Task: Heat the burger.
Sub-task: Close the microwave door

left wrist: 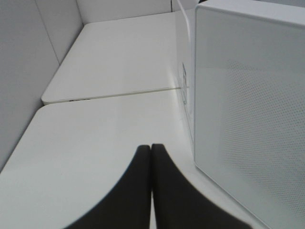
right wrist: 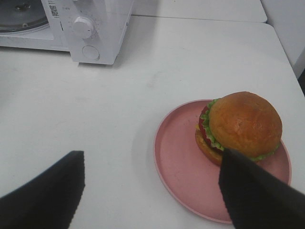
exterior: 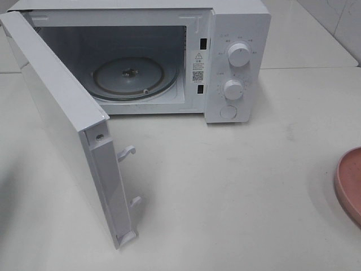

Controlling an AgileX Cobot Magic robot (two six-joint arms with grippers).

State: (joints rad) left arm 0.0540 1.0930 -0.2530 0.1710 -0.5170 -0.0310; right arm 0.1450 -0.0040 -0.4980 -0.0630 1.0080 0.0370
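Sitting off-centre on pink plate [right wrist: 190, 176], toward the far rim, near table edge and well apart from microwave [exterior: 225, 62]: burger [right wrist: 240, 126], upright, bun glossy. Right gripper [right wrist: 150, 183] above plate, jaws spread wide, empty, not centred on burger. Best approach, judged from here: centre over bun, close on burger's sides, lift level. Microwave door [exterior: 62, 124] swung fully open, glass turntable [exterior: 135, 76] bare. Left gripper [left wrist: 151, 157] pressed shut, empty, beside door.

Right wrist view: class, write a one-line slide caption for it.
Open right gripper hovers over the burger on its pink plate, with the white microwave beyond.
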